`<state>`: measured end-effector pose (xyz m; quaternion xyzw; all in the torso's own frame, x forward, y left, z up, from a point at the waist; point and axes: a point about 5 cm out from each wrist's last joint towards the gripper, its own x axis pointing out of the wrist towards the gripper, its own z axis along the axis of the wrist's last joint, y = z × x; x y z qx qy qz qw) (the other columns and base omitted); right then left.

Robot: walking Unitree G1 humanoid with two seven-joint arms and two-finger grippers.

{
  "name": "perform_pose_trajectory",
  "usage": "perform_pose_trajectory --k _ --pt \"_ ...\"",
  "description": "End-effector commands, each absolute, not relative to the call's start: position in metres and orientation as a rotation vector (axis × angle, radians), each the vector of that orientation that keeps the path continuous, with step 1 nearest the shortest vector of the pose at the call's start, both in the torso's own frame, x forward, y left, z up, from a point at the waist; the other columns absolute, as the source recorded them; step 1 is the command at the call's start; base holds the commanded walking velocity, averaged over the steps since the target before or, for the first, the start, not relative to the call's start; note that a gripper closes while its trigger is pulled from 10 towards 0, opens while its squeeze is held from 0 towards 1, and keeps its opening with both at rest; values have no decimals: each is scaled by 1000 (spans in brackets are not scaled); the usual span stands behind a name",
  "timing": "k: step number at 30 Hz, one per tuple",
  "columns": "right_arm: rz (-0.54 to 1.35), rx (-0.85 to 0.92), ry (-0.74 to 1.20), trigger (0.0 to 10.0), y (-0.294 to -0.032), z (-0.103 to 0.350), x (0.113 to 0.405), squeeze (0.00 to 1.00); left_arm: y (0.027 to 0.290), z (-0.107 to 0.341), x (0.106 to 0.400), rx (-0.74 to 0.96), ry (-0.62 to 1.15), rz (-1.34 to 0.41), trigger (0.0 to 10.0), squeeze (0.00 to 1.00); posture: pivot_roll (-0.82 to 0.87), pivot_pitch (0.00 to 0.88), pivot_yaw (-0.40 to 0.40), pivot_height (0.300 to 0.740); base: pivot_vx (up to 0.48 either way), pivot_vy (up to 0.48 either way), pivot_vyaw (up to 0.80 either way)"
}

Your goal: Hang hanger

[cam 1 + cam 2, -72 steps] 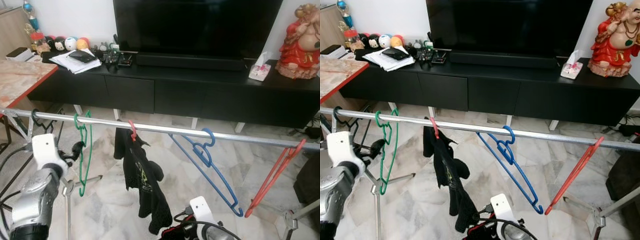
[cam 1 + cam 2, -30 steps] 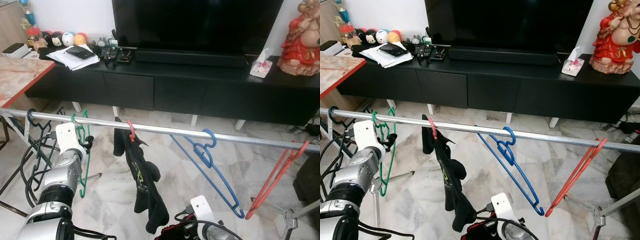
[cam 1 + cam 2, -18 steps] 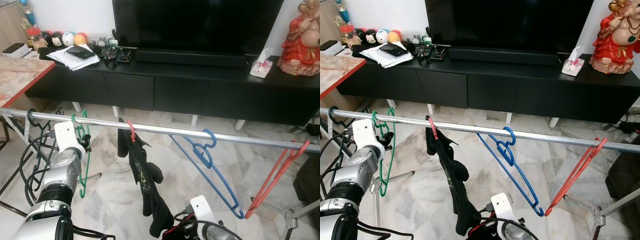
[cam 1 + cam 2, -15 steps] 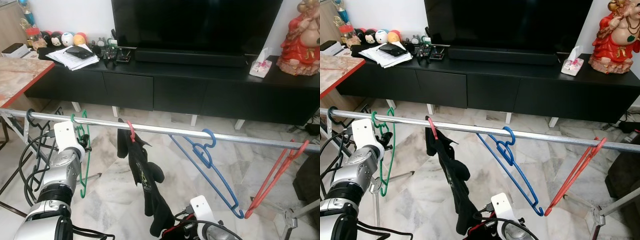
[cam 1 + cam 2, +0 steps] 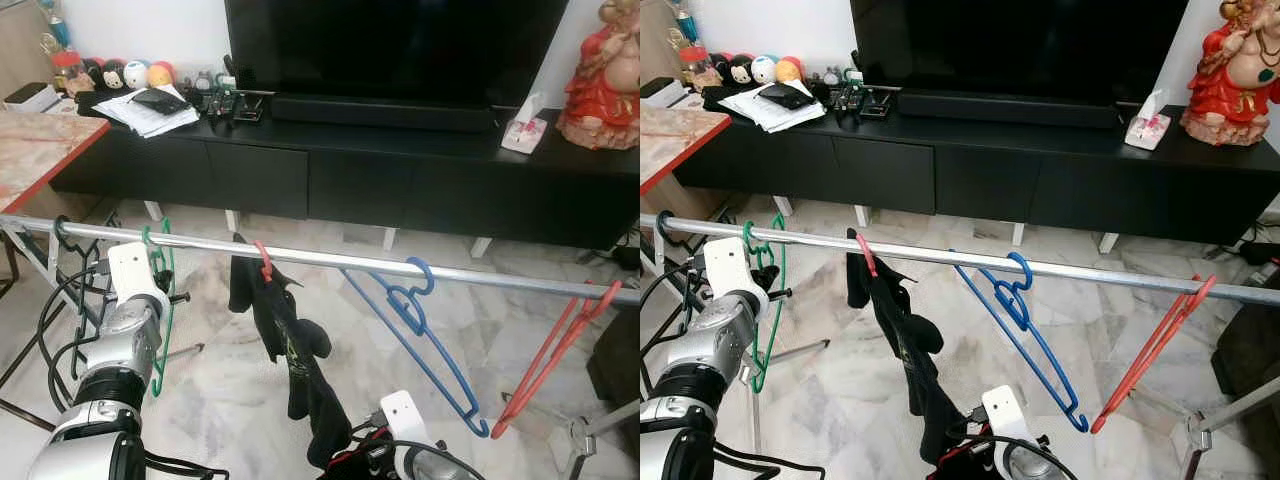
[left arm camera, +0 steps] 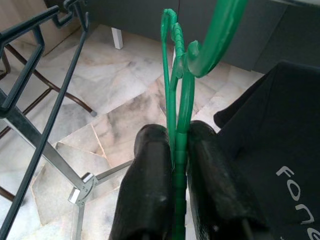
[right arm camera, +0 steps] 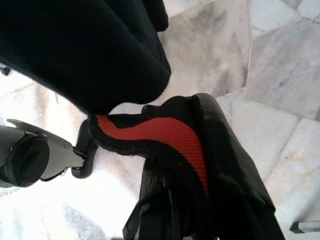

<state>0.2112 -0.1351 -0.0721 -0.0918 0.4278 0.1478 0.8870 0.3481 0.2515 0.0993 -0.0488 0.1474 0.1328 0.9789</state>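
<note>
A silver rail (image 5: 330, 260) runs across the scene in front of a long black TV cabinet (image 5: 400, 185), and the green hanger (image 5: 160, 300) hangs by its hook over the rail near the rail's left end. The left tool (image 6: 172, 150) is raised beside it, just under the rail, with both black fingers (image 6: 150, 165) pressed against the hanger's thin green bars, gripping it. In the left wrist view the green hook curls up past the fingertips. Further along the rail toward its right end hang a red hanger (image 5: 263, 262) carrying a black garment (image 5: 290, 350), then a tilted blue hanger (image 5: 420, 340), then another tilted red hanger (image 5: 550, 360) at the far right end. The right tool (image 7: 180, 200) sits low, below the rail's middle, wrapped in black and red fabric (image 7: 165, 135); whether its fingers are apart or together cannot be told. The floor (image 5: 220, 380) is pale marble tile.
</note>
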Motion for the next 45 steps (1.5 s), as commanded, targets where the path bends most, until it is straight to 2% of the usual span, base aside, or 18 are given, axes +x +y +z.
perform_pose_trajectory --k 1,13,24,25,26,27,28,30,34,37,41,42,45 --pt "305 -193 870 10000 -135 -68 217 0 254 98 347 -67 307 270 0 0 -39 11 12 740 0 0 0" --pt "305 -194 866 10000 -134 -68 218 0 252 103 342 -7 285 271 0 0 -34 7 17 740 0 0 0" --pt "303 -190 868 10000 -134 -68 218 0 244 126 327 98 155 194 0 0 -28 9 16 740 0 0 0" --pt "302 -189 868 10000 -134 -68 217 0 243 126 322 105 160 182 1137 0 -27 8 16 740 0 0 0" --pt "303 -189 868 10000 -134 -68 217 0 242 125 320 106 164 177 3294 0 -27 8 16 740 0 0 0" --pt "303 -189 868 10000 -134 -68 217 0 242 125 320 106 164 177 3294 0 -27 8 16 740 0 0 0" --pt "303 -190 869 10000 -134 -69 217 0 240 115 309 114 200 136 9843 0 -24 7 16 740 0 0 0" --pt "304 -191 870 10000 -134 -69 217 0 240 91 291 115 277 130 10000 0 -26 3 21 740 0 0 0" --pt "305 -191 870 10000 -134 -69 217 0 242 80 279 133 321 144 10000 0 -26 3 21 740 0 0 0" --pt "304 -190 870 10000 -134 -69 217 0 242 56 255 158 400 151 10000 0 -28 2 22 740 0 0 0" --pt "304 -190 870 10000 -134 -69 216 0 242 56 250 160 414 150 10000 0 -28 2 22 740 0 0 0" --pt "301 -192 871 10000 -135 -69 216 0 242 28 232 138 481 176 10000 0 -23 0 17 740 0 0 0" --pt "299 -192 871 10000 -135 -69 216 0 241 -11 211 177 587 191 10000 0 -31 0 22 740 0 0 0"
